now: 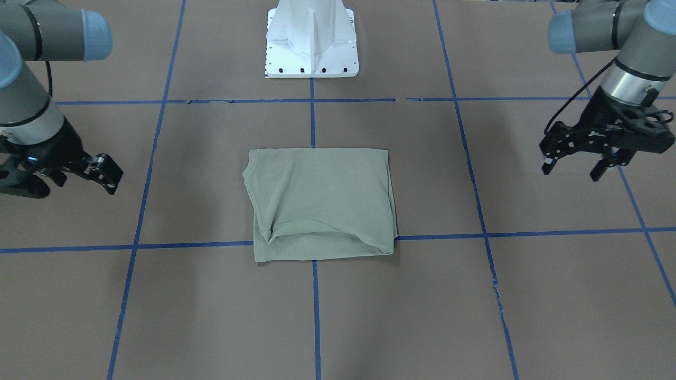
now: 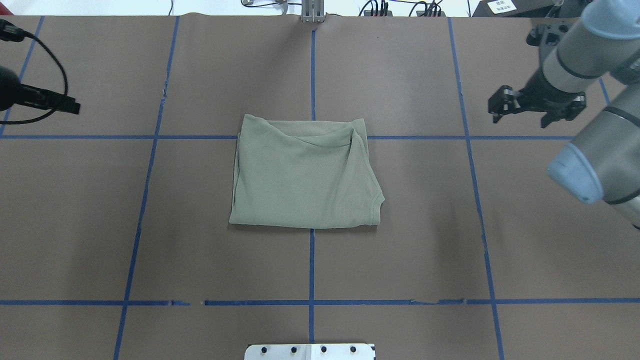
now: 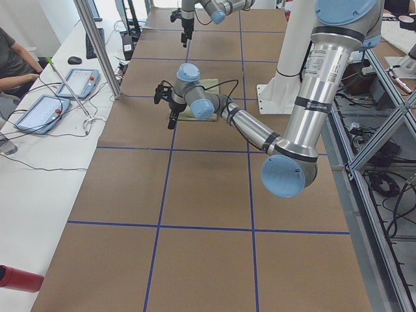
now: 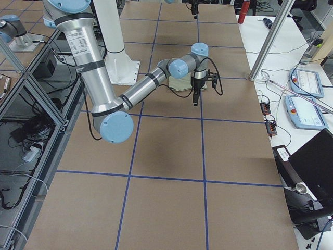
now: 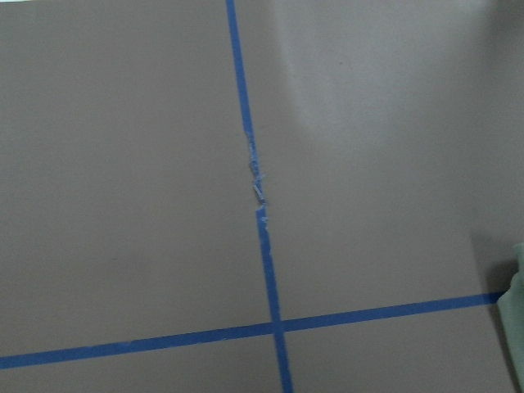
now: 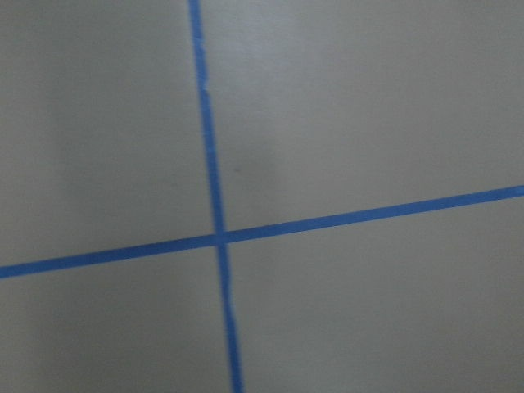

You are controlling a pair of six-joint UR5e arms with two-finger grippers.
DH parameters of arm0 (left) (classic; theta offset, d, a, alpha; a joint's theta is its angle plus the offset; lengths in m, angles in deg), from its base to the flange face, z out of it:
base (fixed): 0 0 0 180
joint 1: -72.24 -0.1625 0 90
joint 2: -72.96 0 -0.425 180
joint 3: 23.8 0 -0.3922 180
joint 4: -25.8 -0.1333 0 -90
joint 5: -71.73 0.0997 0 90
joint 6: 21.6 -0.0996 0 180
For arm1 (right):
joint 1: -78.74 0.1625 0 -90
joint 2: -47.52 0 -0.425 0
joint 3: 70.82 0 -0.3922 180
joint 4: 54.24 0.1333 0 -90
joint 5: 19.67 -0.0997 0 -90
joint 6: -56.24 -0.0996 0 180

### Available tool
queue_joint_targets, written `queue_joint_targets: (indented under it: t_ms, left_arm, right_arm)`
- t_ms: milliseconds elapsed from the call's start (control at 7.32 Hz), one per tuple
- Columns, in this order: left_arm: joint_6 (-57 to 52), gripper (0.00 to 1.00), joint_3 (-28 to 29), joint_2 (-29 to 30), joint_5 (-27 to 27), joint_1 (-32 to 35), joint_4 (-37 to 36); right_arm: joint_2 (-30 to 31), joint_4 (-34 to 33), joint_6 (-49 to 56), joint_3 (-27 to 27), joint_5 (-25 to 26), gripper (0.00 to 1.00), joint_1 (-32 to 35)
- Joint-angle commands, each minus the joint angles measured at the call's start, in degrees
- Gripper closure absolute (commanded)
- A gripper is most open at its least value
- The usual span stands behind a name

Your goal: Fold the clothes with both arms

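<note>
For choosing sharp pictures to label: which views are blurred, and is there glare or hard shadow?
Right wrist view: soft, blue tape edges smeared. Left wrist view: sharp, tape fray clear. Front and overhead views: sharp, even light, faint shadows beside the shirt, no glare.

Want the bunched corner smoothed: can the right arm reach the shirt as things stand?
Probably yes. The right gripper hangs open off to the side of the shirt, and only bare taped table lies between them. The bunched corner is on that same side.
</note>
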State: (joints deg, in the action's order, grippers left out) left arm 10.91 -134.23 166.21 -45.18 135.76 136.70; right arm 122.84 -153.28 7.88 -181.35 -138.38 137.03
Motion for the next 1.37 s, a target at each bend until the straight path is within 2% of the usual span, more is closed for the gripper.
queue_joint_targets:
  t_ms: [0,273,410,547,820,1093,1230]
  left_arm:
    - [-23.01,0.01,0.21,-7.01,-2.61,9.82,-0.15]
    - [-35.26,0.0,4.06,-8.17,-4.81,18.17,-1.9]
    - [-38.89,0.0,7.04,-8.69,-6.74,23.35,-1.65]
    - [-41.97,0.0,8.55,-9.31,-8.58,25.4,-1.04]
    - [-41.83,0.0,11.36,-7.31,-8.95,26.03,1.23]
    - [-41.74,0.0,13.29,-8.26,-8.86,26.04,1.78]
    - [-41.65,0.0,16.09,-8.26,-8.86,26.04,1.26]
  right_arm:
    - [10.95,-0.01,18.55,-3.38,-3.17,0.0,9.17]
    - [14.92,-0.27,37.12,0.29,-9.05,0.0,18.66]
    - [17.55,0.07,43.72,2.14,-11.0,0.0,23.06]
    - [18.88,-0.01,47.36,2.33,-11.62,0.0,25.36]
    - [18.46,0.16,47.39,2.25,-11.63,0.0,26.78]
    - [18.54,0.17,46.96,1.28,-12.16,0.0,26.88]
    - [18.81,0.16,47.04,2.76,-12.68,0.0,26.88]
